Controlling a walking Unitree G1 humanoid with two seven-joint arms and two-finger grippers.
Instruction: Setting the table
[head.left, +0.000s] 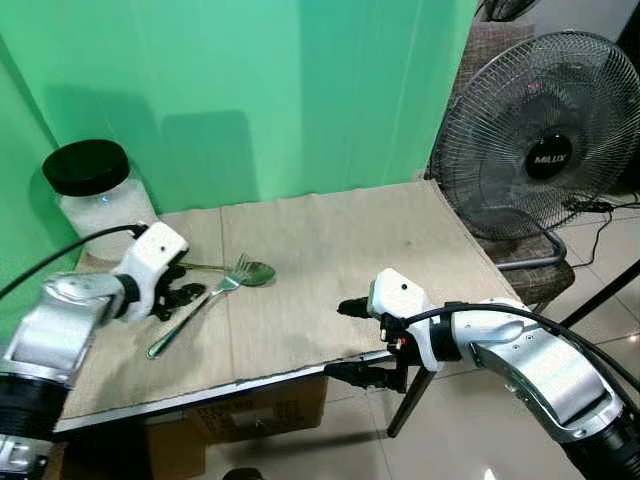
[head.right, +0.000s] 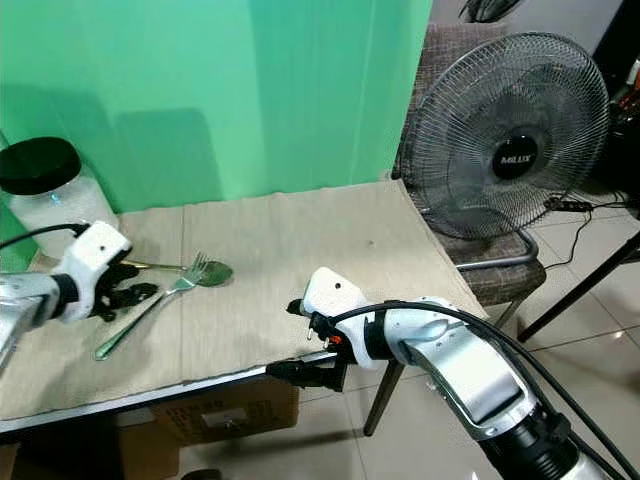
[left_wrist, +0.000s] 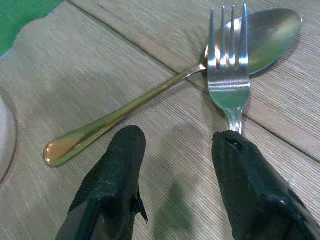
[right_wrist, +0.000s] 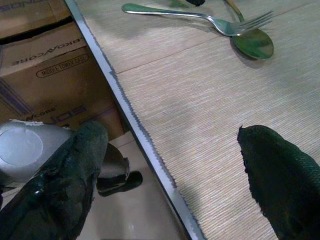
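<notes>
A steel fork (head.left: 195, 309) lies on the beige table mat (head.left: 330, 260) with its tines resting over the bowl of a spoon (head.left: 255, 272) with a gold handle. My left gripper (head.left: 180, 292) hovers open just left of the fork; in the left wrist view its fingers (left_wrist: 112, 185) straddle bare mat between the spoon handle (left_wrist: 105, 125) and the fork neck (left_wrist: 231, 107), holding nothing. My right gripper (head.left: 358, 342) stands open at the table's front edge, one finger above the mat and one below the edge.
A glass jar (head.left: 98, 195) with a black lid stands at the back left corner. A floor fan (head.left: 535, 150) stands right of the table. A cardboard box (right_wrist: 45, 75) sits under the table. Green backdrop behind.
</notes>
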